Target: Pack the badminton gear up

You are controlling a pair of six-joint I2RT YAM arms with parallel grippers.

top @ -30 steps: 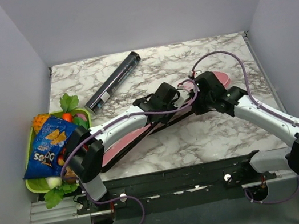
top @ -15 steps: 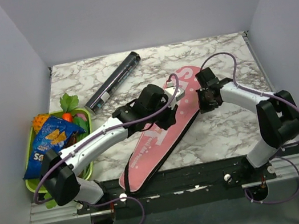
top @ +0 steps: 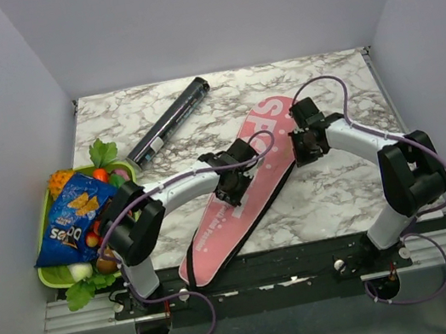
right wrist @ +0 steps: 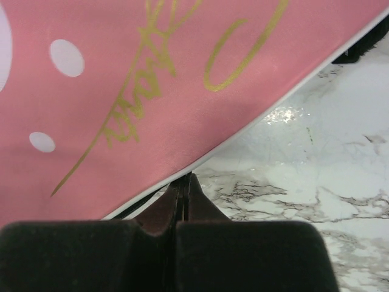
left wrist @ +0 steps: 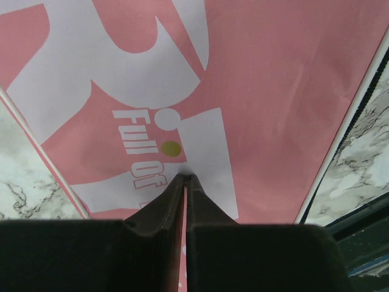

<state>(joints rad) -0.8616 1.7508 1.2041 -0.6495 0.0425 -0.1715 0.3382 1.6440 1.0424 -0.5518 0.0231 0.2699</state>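
The bag (top: 214, 236) lies slantwise across mid-desk (top: 324, 201), with the tube (top: 168, 122) near the far-left corner. The left gripper (left wrist: 185, 177) is nearly closed, tips on the bag's face, seemingly gripping nothing. The right gripper (right wrist: 184, 177) is closed and empty at the bag's right edge. I'd pin the bag flat and work that edge slowly.

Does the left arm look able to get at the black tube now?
Probably yes. The tube lies alone on the table, with nothing on top of it. The left end effector is over the bag, and only bare marble lies between them.
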